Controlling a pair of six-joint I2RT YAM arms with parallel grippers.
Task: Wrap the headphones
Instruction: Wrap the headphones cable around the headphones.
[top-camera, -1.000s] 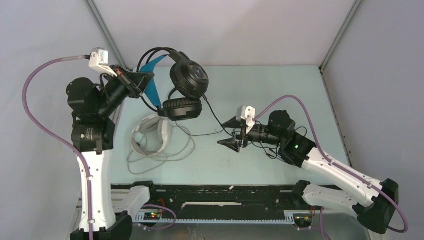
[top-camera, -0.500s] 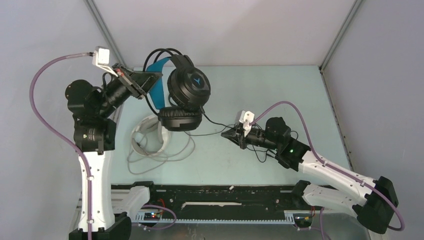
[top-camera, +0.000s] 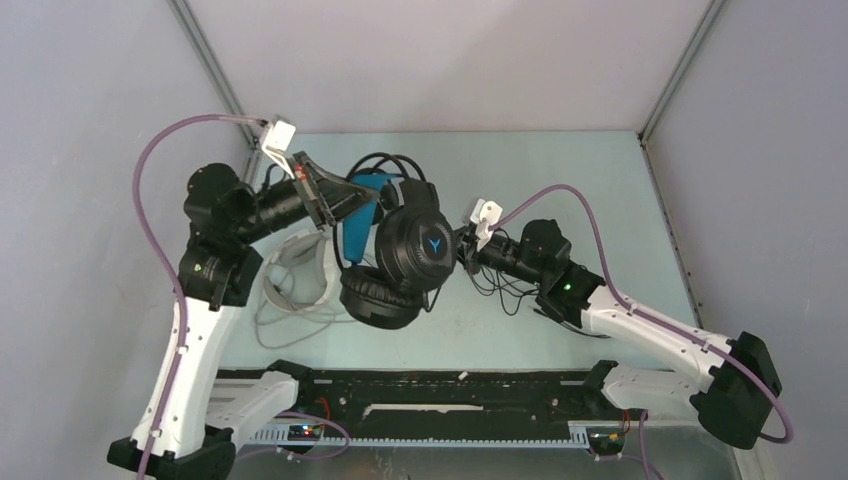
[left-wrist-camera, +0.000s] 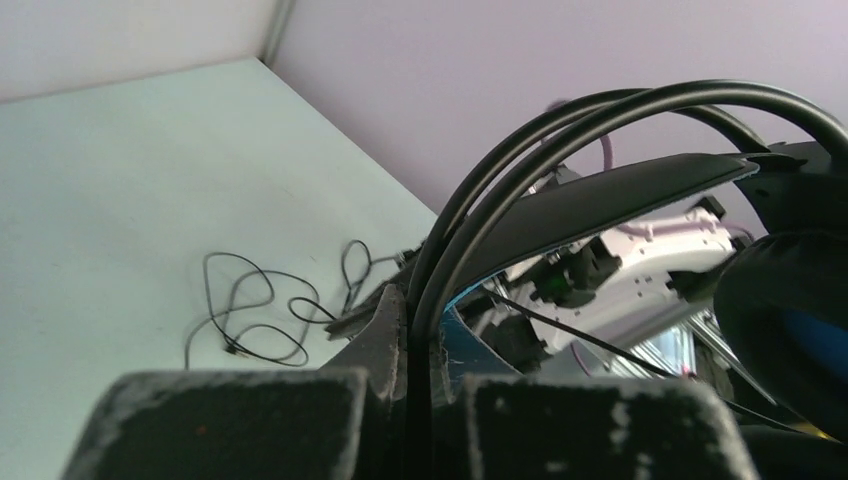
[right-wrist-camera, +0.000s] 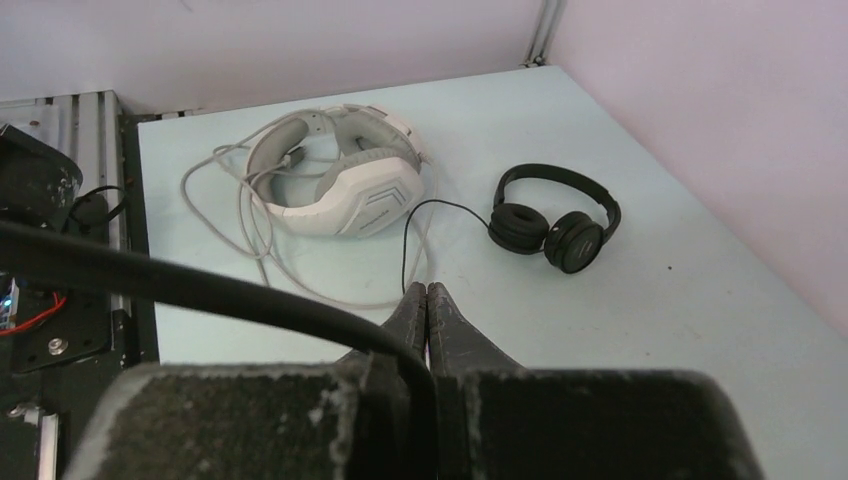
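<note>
The black headphones with a blue headband (top-camera: 408, 250) hang in the air above the middle of the table. My left gripper (top-camera: 362, 197) is shut on the headband's thin black arches (left-wrist-camera: 470, 210). My right gripper (top-camera: 463, 250) sits right beside the ear cup, partly hidden by it. Its fingertips (right-wrist-camera: 428, 292) are pressed together, and the headset's black cable (right-wrist-camera: 200, 285) is pinched low between the fingers. The white headphones (right-wrist-camera: 340, 185) lie on the table with their pale cord looped around them. The small black headphones (right-wrist-camera: 555, 225) lie beside them and are hidden in the top view.
A loose thin black cable (left-wrist-camera: 250, 310) lies coiled on the table under the right arm (top-camera: 600, 305). The white headphones (top-camera: 300, 270) lie partly under the left arm. A black rail (top-camera: 420, 385) runs along the near edge, and walls close in the far side.
My right gripper closed on the black cable and moved a little toward the far side. The left arm swung the held headphones right and nearer, toward the table's middle.
</note>
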